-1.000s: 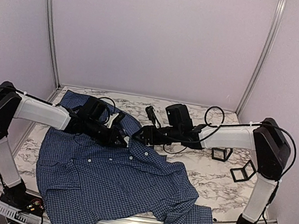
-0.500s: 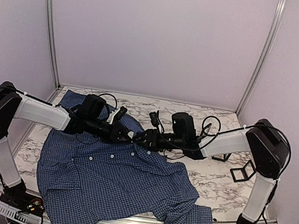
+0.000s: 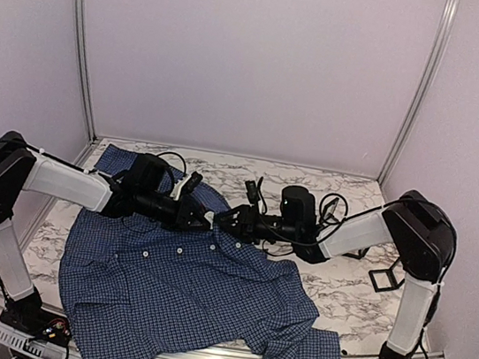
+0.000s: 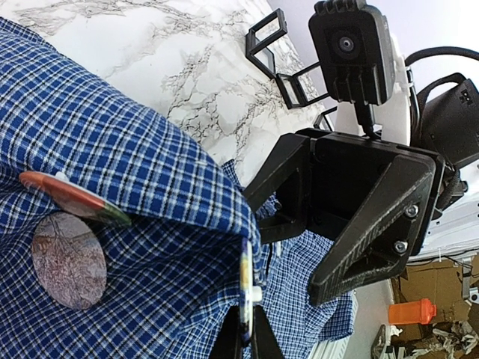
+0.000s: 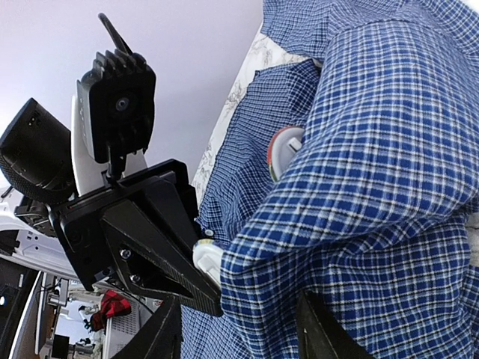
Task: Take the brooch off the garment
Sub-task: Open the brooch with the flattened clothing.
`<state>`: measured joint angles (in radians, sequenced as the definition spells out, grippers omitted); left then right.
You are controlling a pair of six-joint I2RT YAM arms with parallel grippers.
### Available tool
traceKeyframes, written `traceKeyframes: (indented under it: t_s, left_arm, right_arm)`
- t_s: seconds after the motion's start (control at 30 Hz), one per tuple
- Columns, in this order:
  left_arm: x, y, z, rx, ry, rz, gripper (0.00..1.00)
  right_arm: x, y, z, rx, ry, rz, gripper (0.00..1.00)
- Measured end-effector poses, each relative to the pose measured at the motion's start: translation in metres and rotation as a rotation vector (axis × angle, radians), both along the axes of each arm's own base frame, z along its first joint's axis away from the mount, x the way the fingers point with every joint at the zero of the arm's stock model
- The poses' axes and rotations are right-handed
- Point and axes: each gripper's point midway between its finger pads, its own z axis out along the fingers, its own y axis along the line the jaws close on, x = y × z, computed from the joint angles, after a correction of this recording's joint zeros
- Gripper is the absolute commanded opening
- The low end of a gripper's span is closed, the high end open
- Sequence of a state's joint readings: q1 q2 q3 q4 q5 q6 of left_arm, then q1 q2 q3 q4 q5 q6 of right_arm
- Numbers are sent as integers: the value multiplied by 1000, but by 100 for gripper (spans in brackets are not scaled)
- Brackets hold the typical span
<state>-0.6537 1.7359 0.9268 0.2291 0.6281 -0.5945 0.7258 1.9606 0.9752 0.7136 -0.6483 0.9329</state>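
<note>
brooch [image 5: 283,149]: pinned to the garment [image 3: 188,288], not off yet. The right wrist view shows it pale with a yellowish rim, at the left gripper's fingertips beside a raised fold. It sits ahead of the right jaws, a bit above their midline, apart from both fingers. In the left wrist view the brooch [image 4: 71,197] is edge-on between the left jaws' tips (an orange disc and a grey mottled disc [image 4: 67,259] sit off to the left, cannot tell what). In the top view it is too small and hidden where the arms meet.

left gripper [image 4: 245,336]: jaws closed, pinching the brooch and holding the garment up by it like a tent. A white bit sits right at the tips (the brooch).

right gripper [image 5: 239,299]: jaws open, one finger on either side of the lifted fold, nothing held. It is nose to nose with the left gripper, just beside it.

Progress, my read: early-to-mid. Done: cloth lifted and steadied, second arm in position. Left: pull the brooch free, set it down. None of the removal itself is done.

Outward: the rest of the garment lies spread on the marble counter [image 3: 331,286], behind both jaws toward the arm bases. Small black frames [image 3: 386,276] lie well behind the right jaws, beside that arm.
</note>
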Motion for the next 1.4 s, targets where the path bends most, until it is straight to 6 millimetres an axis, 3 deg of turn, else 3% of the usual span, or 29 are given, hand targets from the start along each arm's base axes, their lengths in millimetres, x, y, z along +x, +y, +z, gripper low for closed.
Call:
traceKeyframes:
  t_s: [0.3,0.57,1.4]
  left_arm:
    - [0,0,1,-15,4,4,0]
    - [-1,-1,3,-28,5,2,0]
    - [-3,-2,2,-36,8,-6,0]
  right_arm:
    - [2,1,2,23,15,-9,45]
    - [3,2,-9,14,44,-13,40]
    - [7,6,-3,29,45,-15,31]
